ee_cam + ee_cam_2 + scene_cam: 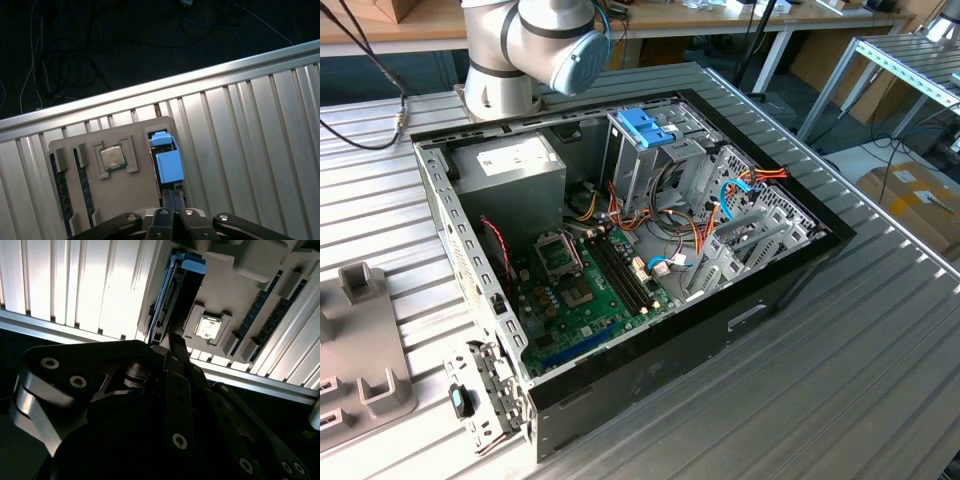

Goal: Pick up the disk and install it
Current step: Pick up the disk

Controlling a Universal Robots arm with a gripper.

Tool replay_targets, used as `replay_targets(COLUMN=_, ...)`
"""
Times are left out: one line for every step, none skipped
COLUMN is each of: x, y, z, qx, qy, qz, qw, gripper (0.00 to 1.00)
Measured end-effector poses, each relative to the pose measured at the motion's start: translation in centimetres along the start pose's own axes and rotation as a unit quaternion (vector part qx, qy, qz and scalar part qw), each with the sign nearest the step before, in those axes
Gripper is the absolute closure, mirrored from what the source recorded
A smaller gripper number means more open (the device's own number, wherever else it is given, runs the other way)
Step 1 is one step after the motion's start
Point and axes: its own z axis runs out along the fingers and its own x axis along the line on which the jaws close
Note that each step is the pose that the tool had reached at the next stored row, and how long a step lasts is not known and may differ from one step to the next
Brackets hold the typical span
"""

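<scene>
The disk (167, 162) stands on edge in a slot of a grey holder (125, 195) and shows its blue plastic frame. In the second wrist view the disk (175, 300) rises from the same holder (220, 295), blue frame on top and dark connector edge toward me. My gripper (173, 197) is above the disk, clear of it, with its dark fingers (167, 200) pressed together. In the second wrist view the gripper (172, 337) hovers above the disk. The fingers do not pinch its edge.
The holder also carries a processor chip (112, 157) and memory sticks (62, 190). It lies on a ribbed aluminium table near the edge rail (150, 87). In the exterior view an open computer case (620, 250) holds a cage with a blue handle (645, 128) and a grey box (510, 165).
</scene>
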Motion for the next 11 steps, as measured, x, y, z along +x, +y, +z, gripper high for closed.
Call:
replay_targets(x=0.05, y=-0.1, z=0.02, qx=0.0, qy=0.0, qz=0.0, qw=1.0, gripper=0.89)
replay_targets(x=0.1, y=-0.18, z=0.03, qx=0.0, qy=0.0, qz=0.0, qw=1.0, gripper=0.89)
replay_targets(x=0.17, y=-0.35, z=0.07, qx=0.0, qy=0.0, qz=0.0, qw=1.0, gripper=0.89)
replay_targets(x=0.21, y=-0.44, z=0.09, qx=0.0, qy=0.0, qz=-0.001, qw=1.0, gripper=0.89)
replay_targets(x=0.23, y=-0.51, z=0.1, qx=0.0, qy=0.0, qz=-0.001, qw=1.0, gripper=0.89)
replay_targets(x=0.23, y=-0.55, z=0.11, qx=0.0, qy=0.0, qz=-0.002, qw=1.0, gripper=0.89)
replay_targets(x=0.23, y=-0.56, z=0.11, qx=0.0, qy=0.0, qz=-0.002, qw=1.0, gripper=0.89)
replay_targets(x=0.23, y=-0.56, z=0.11, qx=0.0, qy=0.0, qz=-0.003, qw=1.0, gripper=0.89)
replay_targets(x=0.23, y=-0.56, z=0.11, qx=0.0, qy=0.0, qz=-0.003, qw=1.0, gripper=0.89)
replay_targets(x=0.23, y=-0.57, z=0.12, qx=0.0, qy=0.0, qz=-0.003, qw=0.99999, gripper=0.89)
replay_targets(x=0.23, y=-0.57, z=0.17, qx=0.0001, qy=-0.0001, qz=-0.004, qw=0.99999, gripper=0.89)
